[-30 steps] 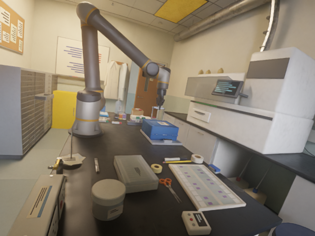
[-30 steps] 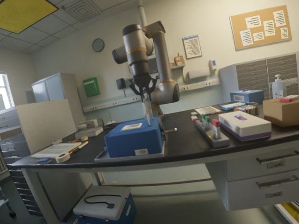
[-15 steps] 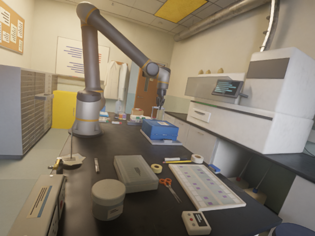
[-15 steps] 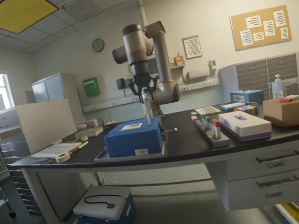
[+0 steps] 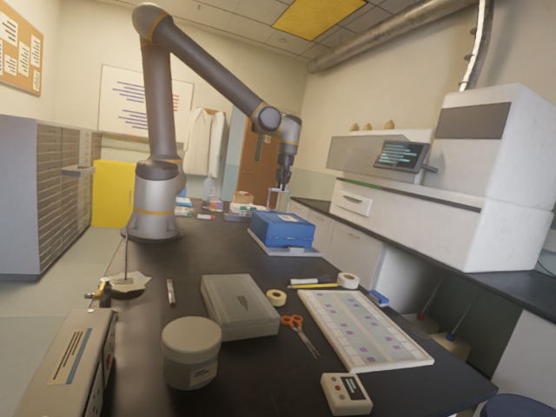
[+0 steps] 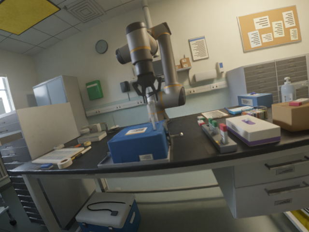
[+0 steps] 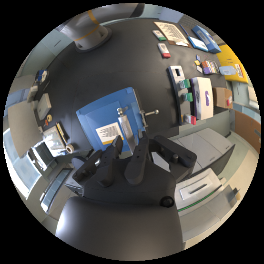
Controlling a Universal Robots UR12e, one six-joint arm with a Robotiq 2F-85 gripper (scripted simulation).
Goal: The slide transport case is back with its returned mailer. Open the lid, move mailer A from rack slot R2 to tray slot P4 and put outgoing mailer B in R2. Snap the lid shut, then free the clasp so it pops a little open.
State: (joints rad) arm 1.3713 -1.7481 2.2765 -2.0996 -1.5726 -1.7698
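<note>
My gripper (image 7: pixel 129 144) is open and holds nothing; it hangs over the back edge of the blue slide transport case (image 6: pixel 138 143), right above the upright grey handle bar (image 6: pixel 151 112) that rises from the case lid. The lid is down, with a white label (image 7: pixel 108 133) on top. A latch pin with a ball end (image 7: pixel 150 113) sticks out from the case's side. The case sits on a grey base plate (image 5: pixel 287 250). To its right a dark tray (image 6: pixel 219 139) carries upright mailers with green and red caps. The rack inside the case is hidden.
The bench edge runs close in front of the case. A white and purple tissue box (image 6: pixel 253 129) and a cardboard box (image 6: pixel 290 116) stand right of the tray. Two loose mailers (image 7: pixel 163 50) lie farther back. A slide tray (image 5: pixel 361 330), tape rolls and scissors sit at the bench's far end.
</note>
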